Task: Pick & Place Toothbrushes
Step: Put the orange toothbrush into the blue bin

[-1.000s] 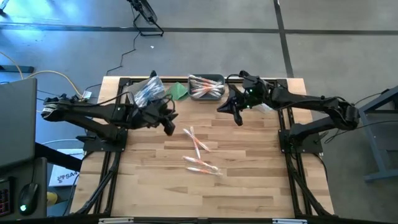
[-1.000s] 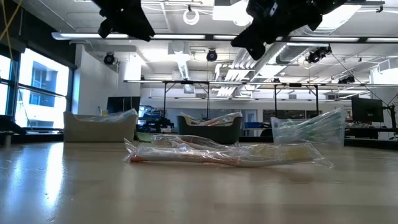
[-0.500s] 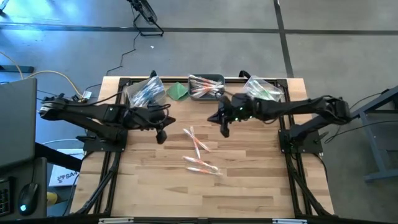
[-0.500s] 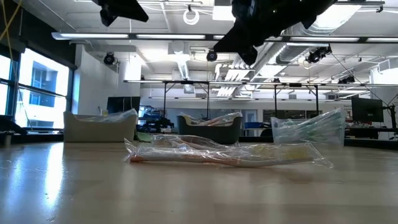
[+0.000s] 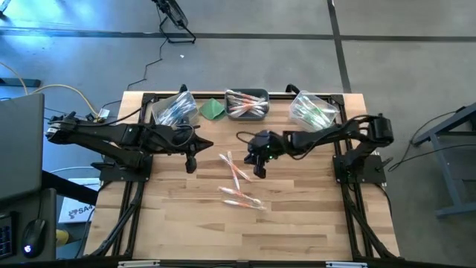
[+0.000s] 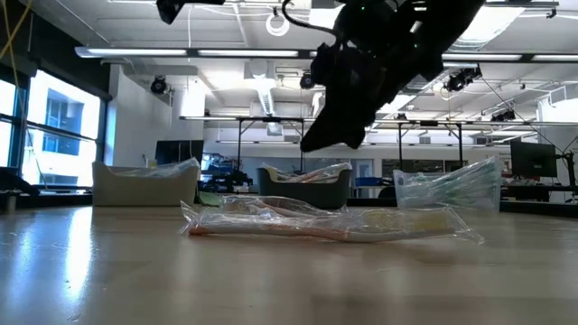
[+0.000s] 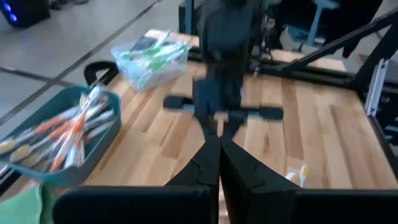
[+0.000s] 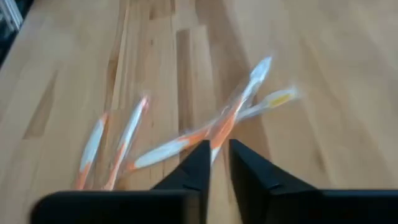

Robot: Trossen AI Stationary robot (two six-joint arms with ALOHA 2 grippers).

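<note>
A few toothbrushes lie loose in the middle of the desk. More sit in the grey tray at the top middle, likely where the loose ones should go. The right gripper hangs just right of the loose ones, jaws a little apart and holding nothing, ready to grab one. The left gripper, at middle left, waits with jaws closed and holding nothing.

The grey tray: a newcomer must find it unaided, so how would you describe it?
Look along the wooden table's far edge, where three containers sit in a row. The grey tray is the middle one, just right of the folded green cloth. Unlike the clear bins either side, it is dark, opaque and holds orange-handled toothbrushes.
</note>
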